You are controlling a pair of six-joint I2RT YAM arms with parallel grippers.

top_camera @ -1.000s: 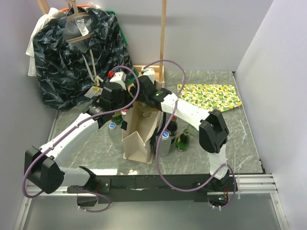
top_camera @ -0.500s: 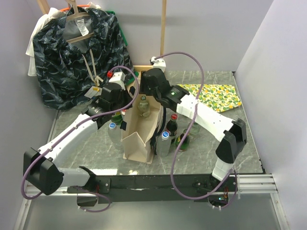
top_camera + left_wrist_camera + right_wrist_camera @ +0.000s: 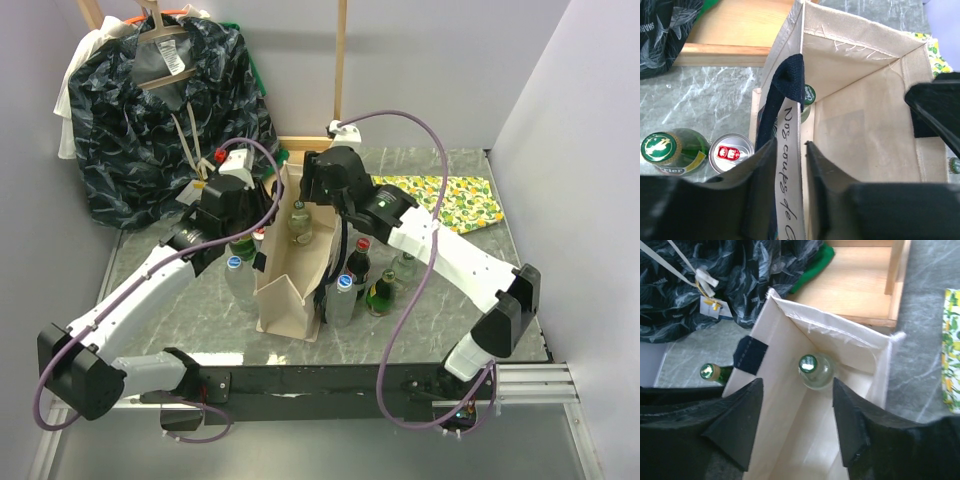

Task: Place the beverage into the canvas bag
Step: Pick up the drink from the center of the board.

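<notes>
Your right gripper (image 3: 796, 385) hovers, jaws spread, over the canvas bag (image 3: 785, 347) — a glass bottle (image 3: 815, 374) stands inside. Your left gripper (image 3: 791, 146) straddles its wall, jaws seemingly apart.

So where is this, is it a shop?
Probably not; it looks like a robot test booth. Plain walls box in a table, a left arm and right arm are bolted at its edge, and bottles and a canvas bag seem practice props.
</notes>
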